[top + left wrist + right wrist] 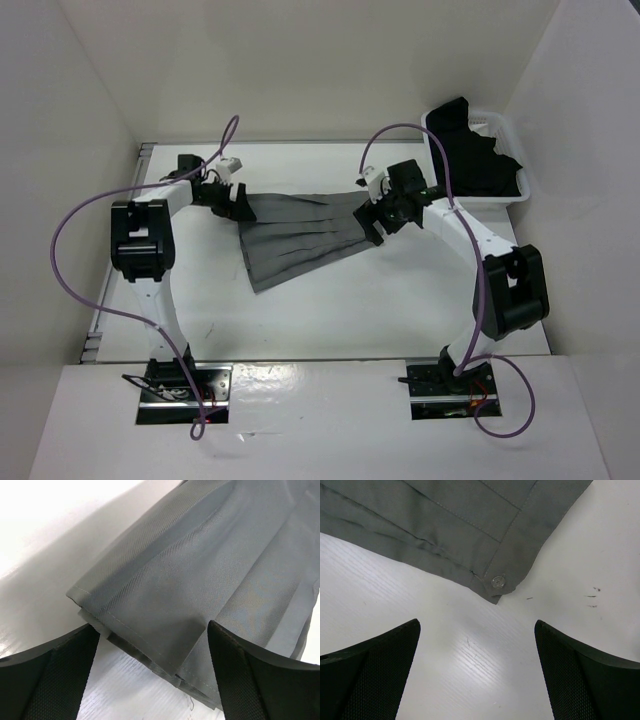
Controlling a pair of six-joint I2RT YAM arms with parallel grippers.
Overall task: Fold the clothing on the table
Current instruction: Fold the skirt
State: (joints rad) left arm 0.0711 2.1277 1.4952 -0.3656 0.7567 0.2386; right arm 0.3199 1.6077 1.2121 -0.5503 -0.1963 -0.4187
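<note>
The grey skirt (300, 238) lies spread flat mid-counter (400, 310). The left claw (235, 203), released, straddles its left corner. The right claw (385, 218), also released, hovers just short of the waistband button (498, 582). This placement probably prepares a two-corner pickup.

Light bright, even; glare on table (45, 520); shadows soft; focus sharp

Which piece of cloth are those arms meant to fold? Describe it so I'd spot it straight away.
On the big white table, look between the left gripper and the right gripper. There lies a grey pleated skirt, spread flat. Unlike the black garment heaped in the white bin at the far right, it is grey and out on the tabletop.
</note>
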